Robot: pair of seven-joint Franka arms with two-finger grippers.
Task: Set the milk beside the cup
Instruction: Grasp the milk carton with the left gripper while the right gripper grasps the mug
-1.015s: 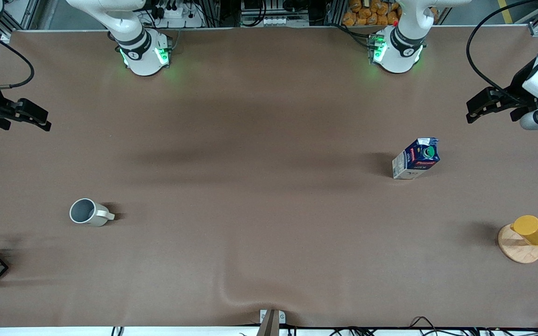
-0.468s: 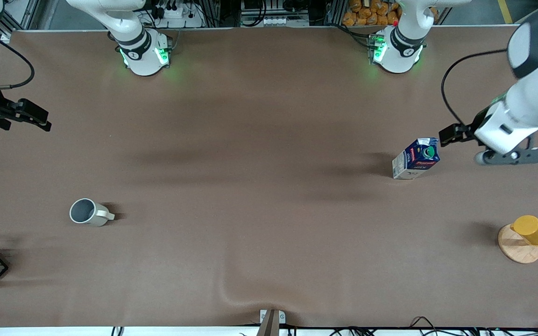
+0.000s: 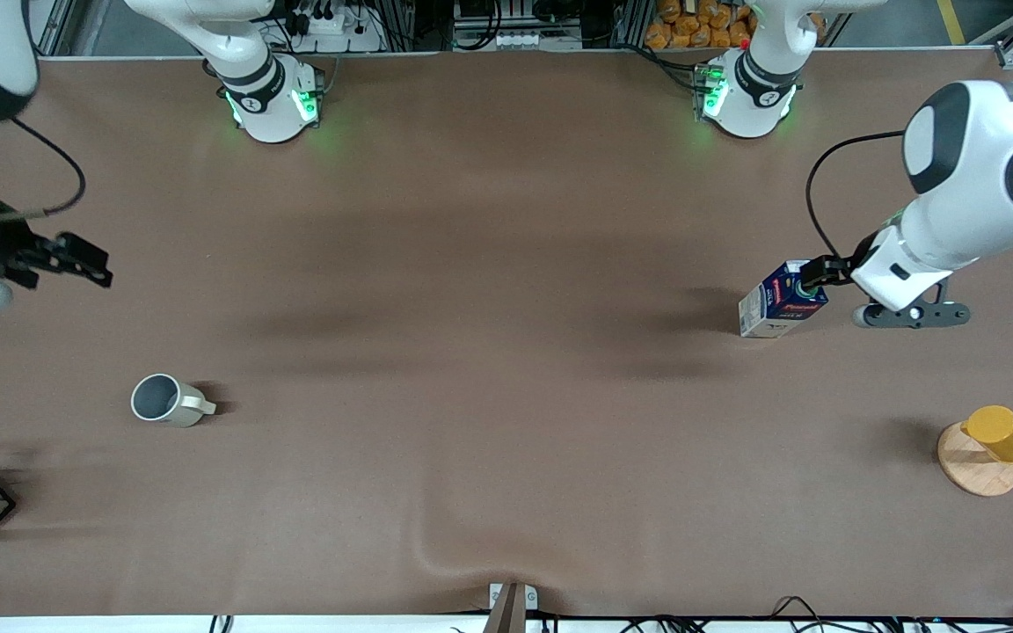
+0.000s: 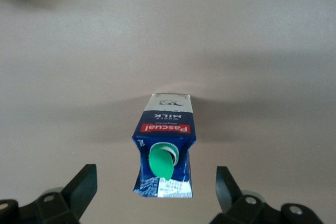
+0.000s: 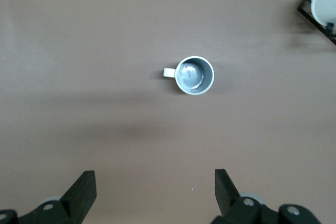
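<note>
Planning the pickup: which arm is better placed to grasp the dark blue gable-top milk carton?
Left. Its open tool is right at the dark blue gable-top milk carton; the right tool hangs open over the other end of the table.

Milk carton with a red band reading "Pascual" in white letters, "WHOLE MILK" in white on the dark blue panel beside it, smaller print on the carton unreadable

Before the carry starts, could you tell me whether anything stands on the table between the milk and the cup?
Nothing visible does. Only bare table lies between the milk and the cup. The open left gripper hangs at the carton's top, with nothing between them.
</note>
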